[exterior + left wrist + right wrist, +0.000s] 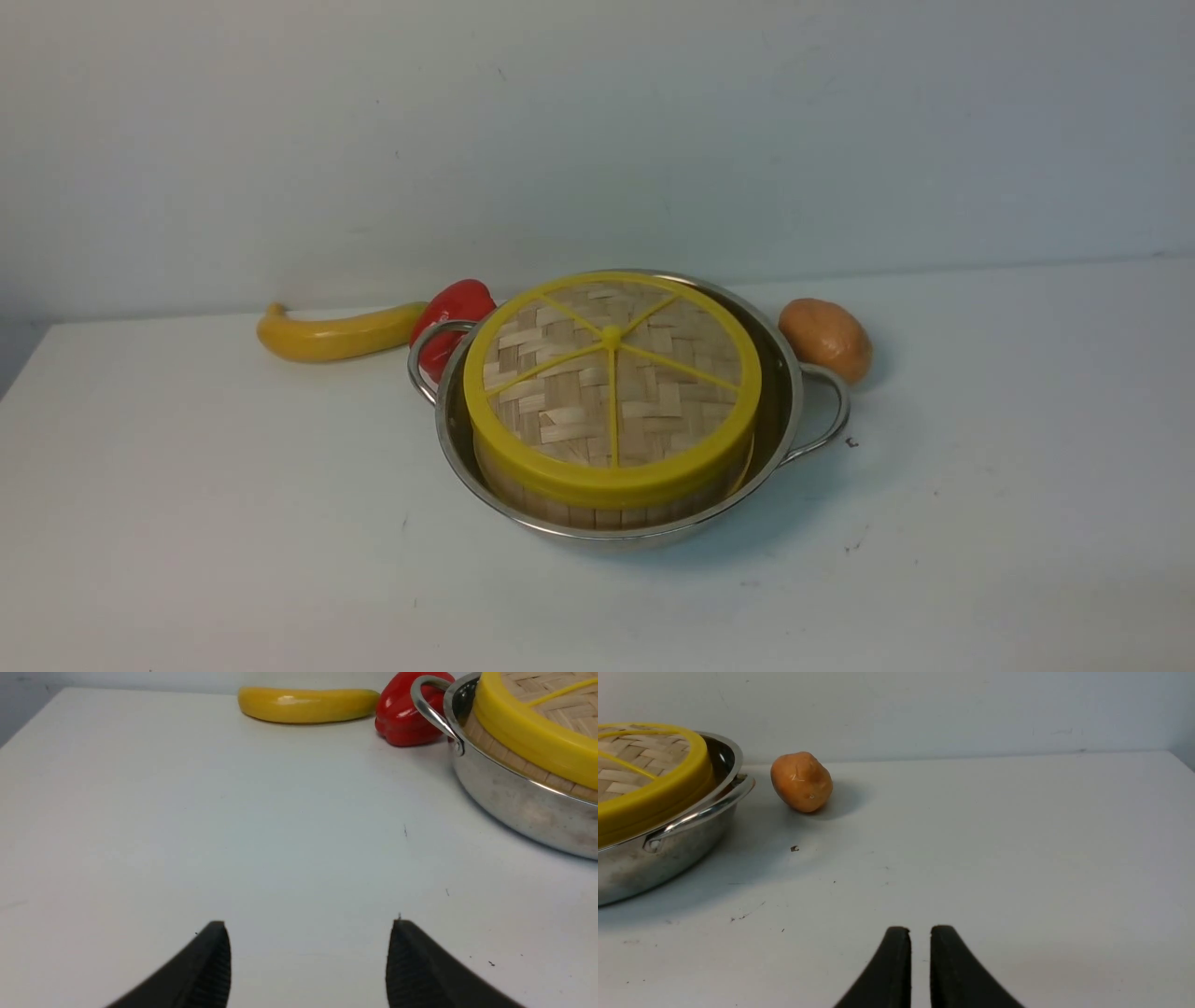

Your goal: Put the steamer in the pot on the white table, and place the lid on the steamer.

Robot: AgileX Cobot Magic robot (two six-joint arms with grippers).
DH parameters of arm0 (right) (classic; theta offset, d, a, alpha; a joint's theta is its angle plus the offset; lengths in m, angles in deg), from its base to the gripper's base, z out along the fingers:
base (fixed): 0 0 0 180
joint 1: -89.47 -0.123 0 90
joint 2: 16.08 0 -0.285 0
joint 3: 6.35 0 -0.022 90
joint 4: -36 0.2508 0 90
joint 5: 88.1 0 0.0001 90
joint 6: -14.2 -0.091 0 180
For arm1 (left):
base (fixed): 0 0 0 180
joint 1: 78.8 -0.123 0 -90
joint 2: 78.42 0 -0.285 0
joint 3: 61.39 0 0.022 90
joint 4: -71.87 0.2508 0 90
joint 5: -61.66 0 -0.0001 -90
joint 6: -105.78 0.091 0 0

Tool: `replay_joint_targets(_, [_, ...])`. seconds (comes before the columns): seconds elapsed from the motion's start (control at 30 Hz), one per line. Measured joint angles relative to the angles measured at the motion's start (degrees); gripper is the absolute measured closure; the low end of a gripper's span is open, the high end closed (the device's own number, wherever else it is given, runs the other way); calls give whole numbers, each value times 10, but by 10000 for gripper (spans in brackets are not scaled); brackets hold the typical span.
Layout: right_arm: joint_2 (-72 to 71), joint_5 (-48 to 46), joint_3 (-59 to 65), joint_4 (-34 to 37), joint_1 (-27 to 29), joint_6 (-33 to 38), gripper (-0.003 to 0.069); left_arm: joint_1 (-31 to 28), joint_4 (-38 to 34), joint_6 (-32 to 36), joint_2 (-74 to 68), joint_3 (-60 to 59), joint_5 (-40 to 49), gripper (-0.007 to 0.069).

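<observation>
The steel pot stands mid-table on the white table. Inside it sits the steamer, with only its bamboo side slats showing. The lid, woven with yellow rim and spokes, rests on top of the steamer. In the left wrist view my left gripper hangs open and empty over bare table, well short of the pot and lid. My right gripper has its jaws nearly together with nothing between them, and stands away from the pot and lid. Neither arm shows in the front view.
A yellow banana and a red pepper lie behind the pot's left handle. A brown potato sits behind its right handle. A wall runs along the table's far edge.
</observation>
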Motion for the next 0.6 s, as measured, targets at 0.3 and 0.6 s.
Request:
replay_joint_targets(0.3, [0,0,0,0,0,-1,597,0,-28,32,0,0,-4,204])
replay_joint_targets(0.6, [0,0,0,0,0,0,593,0,-28,32,0,0,-5,204])
